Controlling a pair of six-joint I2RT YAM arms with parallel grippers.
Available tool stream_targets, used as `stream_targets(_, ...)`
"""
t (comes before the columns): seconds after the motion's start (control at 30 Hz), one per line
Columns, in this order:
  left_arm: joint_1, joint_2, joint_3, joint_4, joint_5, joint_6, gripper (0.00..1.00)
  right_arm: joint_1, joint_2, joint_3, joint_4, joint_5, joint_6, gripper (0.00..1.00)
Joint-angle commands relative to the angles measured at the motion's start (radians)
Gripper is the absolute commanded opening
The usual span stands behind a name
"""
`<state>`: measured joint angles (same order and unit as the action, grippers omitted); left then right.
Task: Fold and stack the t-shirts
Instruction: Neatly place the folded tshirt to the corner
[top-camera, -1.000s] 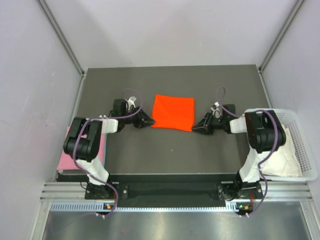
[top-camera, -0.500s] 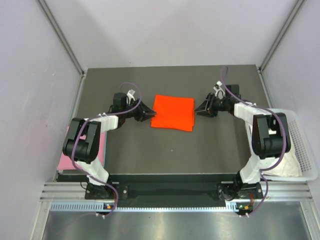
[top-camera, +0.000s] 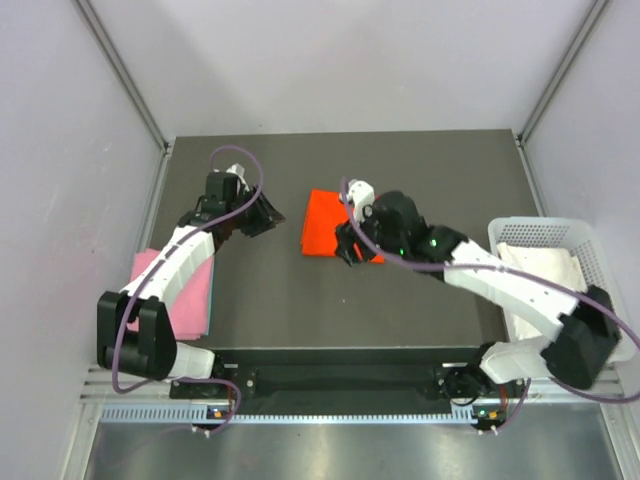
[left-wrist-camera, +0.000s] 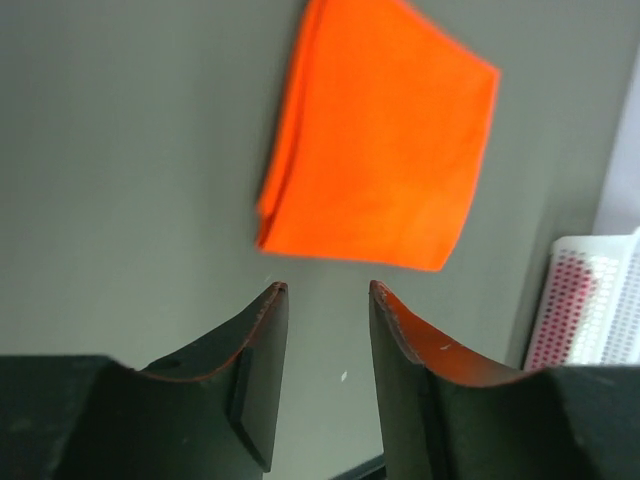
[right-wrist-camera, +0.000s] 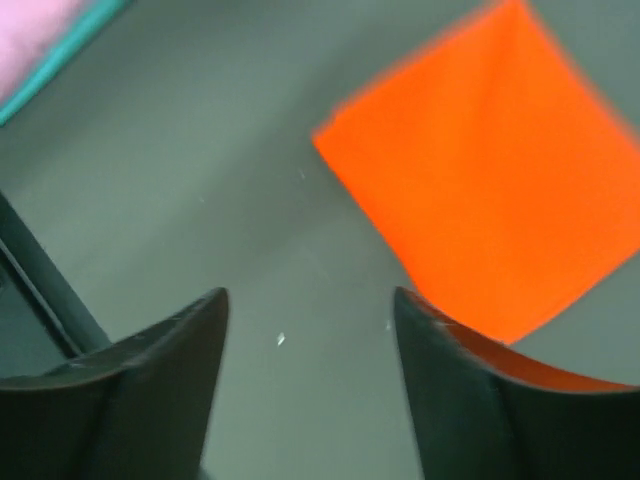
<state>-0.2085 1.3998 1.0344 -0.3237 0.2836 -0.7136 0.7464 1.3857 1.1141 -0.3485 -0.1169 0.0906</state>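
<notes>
The bright orange-red t-shirt (top-camera: 320, 224) lies folded in a square at the table's middle, flat and partly covered by my right arm. My left gripper (top-camera: 270, 216) is open and empty, just left of the shirt; in the left wrist view the shirt (left-wrist-camera: 385, 165) lies beyond the fingertips of the gripper (left-wrist-camera: 325, 290). My right gripper (top-camera: 346, 250) is open and empty above the shirt's near edge; in the right wrist view the shirt (right-wrist-camera: 500, 200) lies to the upper right of the gripper (right-wrist-camera: 310, 300). The pale pink t-shirt (top-camera: 185, 290) lies folded at the left edge. The white t-shirt (top-camera: 545, 285) lies in the basket.
A white perforated basket (top-camera: 610, 290) stands at the right edge and also shows in the left wrist view (left-wrist-camera: 590, 315). The pink shirt (right-wrist-camera: 30, 30) rests on a folded teal shirt. Grey walls and metal posts enclose the dark table (top-camera: 400, 300).
My right arm has swung from the shirt's right side across it toward its near-left corner. My left gripper has drawn back to the left, away from the shirt. The shirt has not moved.
</notes>
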Motion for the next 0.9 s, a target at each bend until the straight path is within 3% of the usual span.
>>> stream_targets(0.0, 0.026, -0.071, -0.082, -0.126, -0.02, 0.006, 0.44, 0.108, -0.148, -0.144, 0.268, 0.281, -0.248, 0.7)
stream_targets(0.1, 0.055, -0.111, -0.132, -0.135, -0.001, -0.024, 0.48, 0.137, -0.116, -0.181, 0.309, 0.237, -0.464, 0.75)
stream_targets(0.17, 0.066, -0.12, -0.14, -0.159, 0.003, -0.035, 0.49, 0.146, -0.062, -0.168, 0.289, 0.232, -0.524, 0.75)
stream_targets(0.27, 0.066, -0.134, -0.139, -0.218, -0.037, -0.076, 0.49, 0.165, 0.062, -0.09, 0.198, 0.185, -0.636, 0.66)
stream_targets(0.43, 0.075, -0.156, -0.111, -0.322, -0.113, -0.109, 0.49, 0.24, 0.195, -0.062, 0.241, 0.161, -0.862, 0.64)
stream_targets(0.57, 0.092, -0.173, -0.106, -0.357, -0.107, -0.121, 0.48, 0.26, 0.309, 0.009, 0.184, 0.19, -0.936, 0.61)
stream_targets(0.63, 0.096, -0.185, -0.103, -0.385, -0.125, -0.126, 0.47, 0.261, 0.358, 0.041, 0.174, 0.204, -0.942, 0.54)
stream_targets(0.87, 0.098, -0.307, -0.103, -0.425, -0.254, -0.145, 0.48, 0.261, 0.461, 0.063, 0.221, 0.293, -0.982, 0.53)
